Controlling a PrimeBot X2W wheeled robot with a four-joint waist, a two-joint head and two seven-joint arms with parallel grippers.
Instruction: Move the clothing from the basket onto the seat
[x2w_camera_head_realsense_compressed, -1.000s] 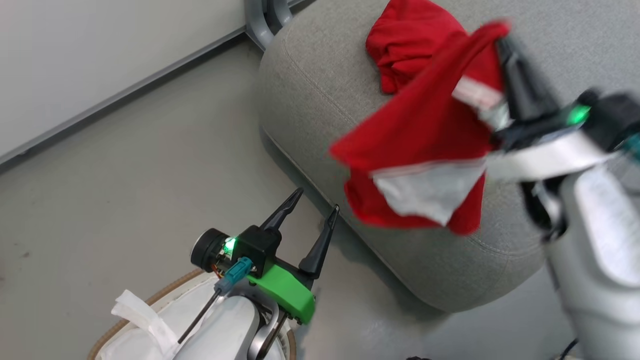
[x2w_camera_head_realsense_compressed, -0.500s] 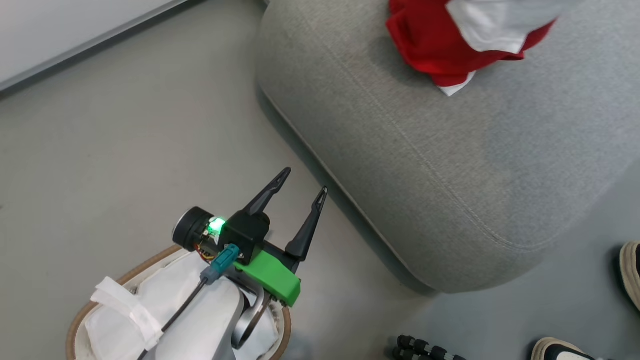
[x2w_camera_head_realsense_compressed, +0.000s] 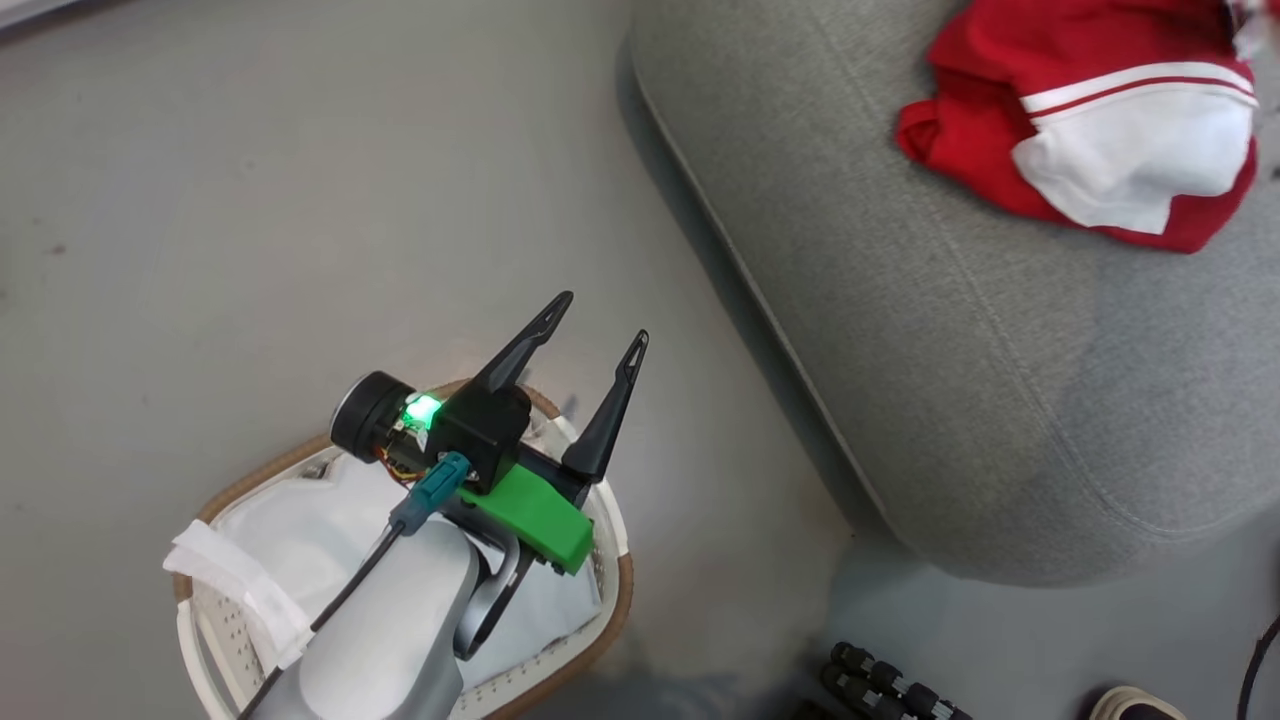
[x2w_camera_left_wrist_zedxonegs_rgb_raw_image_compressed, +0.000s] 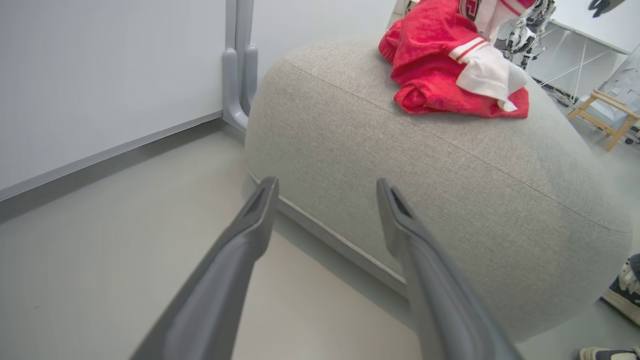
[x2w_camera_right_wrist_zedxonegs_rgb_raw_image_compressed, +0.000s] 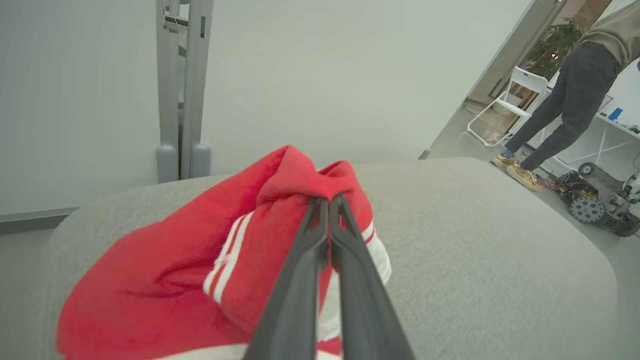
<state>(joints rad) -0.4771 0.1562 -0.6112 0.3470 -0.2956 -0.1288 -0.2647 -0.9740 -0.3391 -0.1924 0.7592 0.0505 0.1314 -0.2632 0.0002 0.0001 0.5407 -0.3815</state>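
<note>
Since the soft bright red garments with white panels and striped trim (x2w_camera_head_realsense_compressed: 1085, 140) lie heaped on the large grey fabric-upholstered seat cushion (x2w_camera_head_realsense_compressed: 950, 360), at about one o'clock in the head view, the transfer is judged to be largely made. The oval white perforated basket with the brown woven rim (x2w_camera_head_realsense_compressed: 622, 590) is seen on the floor at seven o'clock, well apart from the heap. Its plain white liner cloth (x2w_camera_head_realsense_compressed: 300, 520) is visible inside. Part of the inside is hidden by the left forearm, so whether any garment remains cannot be told.

The left gripper (x2w_camera_head_realsense_compressed: 602, 315) is held above the basket's rim with its fingers spread wide and nothing between them, pointing toward one o'clock. In the right wrist view the right gripper (x2w_camera_right_wrist_zedxonegs_rgb_raw_image_compressed: 327, 200) is shown with its fingers pressed together. A raised fold of the red cloth is pinched at their tips, at twelve o'clock of the heap.

The clothing is judged light, limp and easily creased. No shape will be kept when it is lifted, and loose ends will trail and may catch on the rim. A bunched fold or thick hem is best taken rather than a single flat layer, which could slip from narrow tips. Release onto the cushion calls for no care over breakage.
</note>
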